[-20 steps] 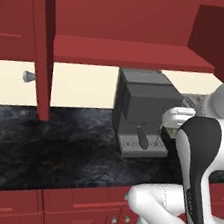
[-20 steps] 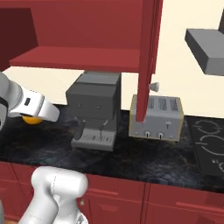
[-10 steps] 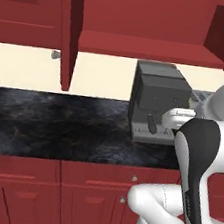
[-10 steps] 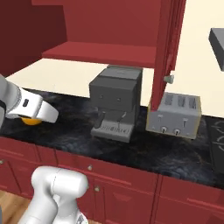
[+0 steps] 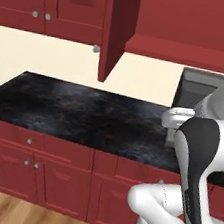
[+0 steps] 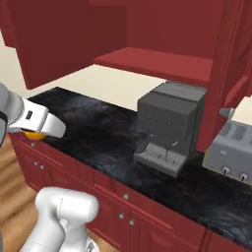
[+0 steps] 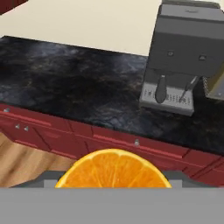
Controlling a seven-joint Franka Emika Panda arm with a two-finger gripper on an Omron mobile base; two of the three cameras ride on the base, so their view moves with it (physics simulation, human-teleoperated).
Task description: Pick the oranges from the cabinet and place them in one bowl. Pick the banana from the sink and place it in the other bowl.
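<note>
3 views, perhaps all facing counter (image 5: 83, 115)

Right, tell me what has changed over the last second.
The base has turned to the left, so both base views have shifted: the grey coffee machine and silver toaster sit further right. The things themselves did not move. The gripper still carries the bright orange fruit.

Bright orange (image 7: 113, 169) with a cut, segmented face, low in the hand view, dark red wall cabinet (image 6: 147, 44) open, red shelf inside
</note>
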